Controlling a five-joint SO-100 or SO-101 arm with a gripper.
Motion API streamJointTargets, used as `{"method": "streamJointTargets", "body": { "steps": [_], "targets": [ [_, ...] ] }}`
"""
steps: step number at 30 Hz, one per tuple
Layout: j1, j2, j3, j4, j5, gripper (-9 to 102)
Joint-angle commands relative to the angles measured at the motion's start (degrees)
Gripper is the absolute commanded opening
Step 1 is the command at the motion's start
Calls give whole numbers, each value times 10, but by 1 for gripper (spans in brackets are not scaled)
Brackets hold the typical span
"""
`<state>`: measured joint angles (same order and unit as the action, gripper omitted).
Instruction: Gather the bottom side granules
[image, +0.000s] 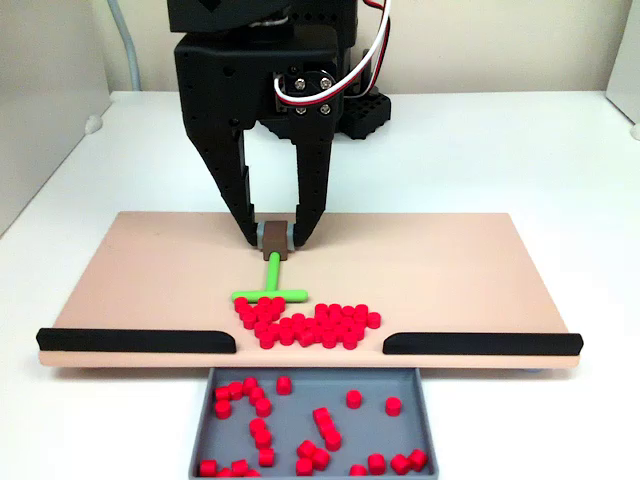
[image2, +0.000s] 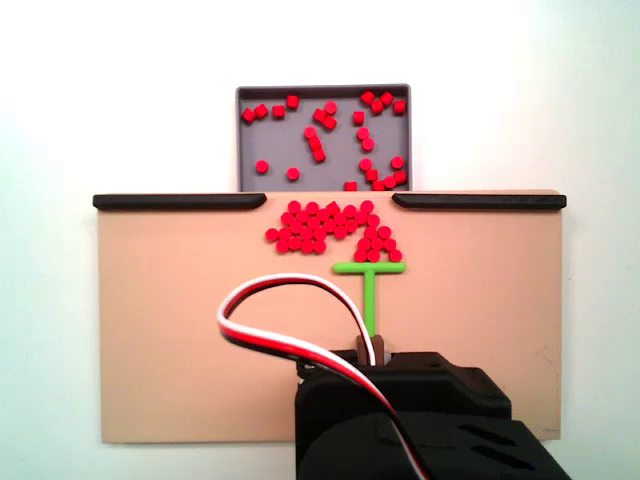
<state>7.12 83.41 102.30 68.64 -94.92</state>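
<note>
Hand (image: 278, 238) just behind granules (image: 305, 324)

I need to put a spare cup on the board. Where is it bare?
Both ends of the board are bare, left and right of the gripper and green stick. It is crowded mid-front, where granules fill the gap toward the tray.

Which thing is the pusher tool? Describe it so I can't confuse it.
Start at the tan rectangular board with two black rails along one edge. At its middle, the black two-finger gripper clamps a brown block topping a thin green T-shaped stick. Unlike the tiny red pellets piled against its crossbar, it is long and green.
</note>
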Motion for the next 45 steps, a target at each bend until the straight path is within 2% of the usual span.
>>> {"method": "streamJointTargets", "body": {
  "steps": [1, 22, 38, 45],
  "targets": [
    [-5, -10, -11, -1, -4, 0],
    [-12, 4, -18, 10, -6, 0],
    [-48, 177, -25, 202, 50, 0],
    [-70, 217, -25, 221, 91, 0]
  ]
}}
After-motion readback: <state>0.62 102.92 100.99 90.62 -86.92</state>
